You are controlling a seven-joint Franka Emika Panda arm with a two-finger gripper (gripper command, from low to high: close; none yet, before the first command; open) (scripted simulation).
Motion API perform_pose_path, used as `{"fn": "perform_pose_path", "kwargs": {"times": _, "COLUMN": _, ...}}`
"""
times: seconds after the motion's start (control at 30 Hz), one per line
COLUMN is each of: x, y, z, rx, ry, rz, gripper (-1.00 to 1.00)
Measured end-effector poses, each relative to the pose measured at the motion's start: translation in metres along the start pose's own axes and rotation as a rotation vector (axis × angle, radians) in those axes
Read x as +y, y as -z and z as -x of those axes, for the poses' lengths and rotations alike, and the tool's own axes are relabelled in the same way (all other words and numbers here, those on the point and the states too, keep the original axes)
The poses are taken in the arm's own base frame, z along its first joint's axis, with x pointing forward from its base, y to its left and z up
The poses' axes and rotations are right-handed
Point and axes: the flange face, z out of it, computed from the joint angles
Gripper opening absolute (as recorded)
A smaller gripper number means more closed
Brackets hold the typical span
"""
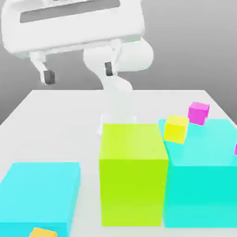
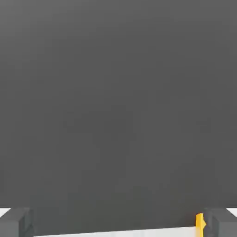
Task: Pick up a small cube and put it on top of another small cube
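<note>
The small orange cube (image 1: pixel 42 232) lies at the front edge of the exterior view, in front of the left cyan block (image 1: pixel 39 194); just its top shows. My gripper (image 1: pixel 77 73) hangs high above the front of the white table (image 1: pixel 60 125), far from that cube. It is open, its two dark fingertips (image 1: pixel 46 77) wide apart with nothing between them. In the hand view the gripper (image 2: pixel 118 224) is also open, and a thin orange sliver (image 2: pixel 200 223) shows beside one finger (image 2: pixel 222 223).
A big lime block (image 1: pixel 133 173) stands mid-table, with a big cyan block (image 1: pixel 203 176) touching it on the exterior view's right. A small yellow cube (image 1: pixel 177 128) and a small magenta cube (image 1: pixel 199 113) sit by that cyan block's top far edge. The arm's white base (image 1: pixel 118 99) rises behind.
</note>
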Motion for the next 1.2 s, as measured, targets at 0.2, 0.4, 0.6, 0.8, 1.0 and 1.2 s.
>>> {"fn": "perform_pose_path", "kwargs": {"times": 0.2, "x": 0.037, "y": -0.094, "z": -0.025, "rx": -0.065, "ry": -0.055, "rz": 0.114, "gripper": 0.00}}
{"fn": "perform_pose_path", "kwargs": {"times": 0.4, "x": 0.085, "y": -0.181, "z": -0.038, "rx": -0.106, "ry": -0.093, "rz": 0.243, "gripper": 0.00}}
{"fn": "perform_pose_path", "kwargs": {"times": 0.6, "x": 0.143, "y": -0.256, "z": -0.043, "rx": -0.119, "ry": -0.118, "rz": 0.370, "gripper": 0.00}}
{"fn": "perform_pose_path", "kwargs": {"times": 0.8, "x": 0.167, "y": -0.307, "z": -0.036, "rx": -0.120, "ry": -0.120, "rz": 0.380, "gripper": -1.00}}
{"fn": "perform_pose_path", "kwargs": {"times": 1.0, "x": 0.162, "y": -0.296, "z": -0.039, "rx": -0.120, "ry": -0.119, "rz": 0.380, "gripper": -1.00}}
{"fn": "perform_pose_path", "kwargs": {"times": 1.2, "x": 0.069, "y": -0.242, "z": 0.003, "rx": -0.215, "ry": 0.140, "rz": 0.329, "gripper": -1.00}}
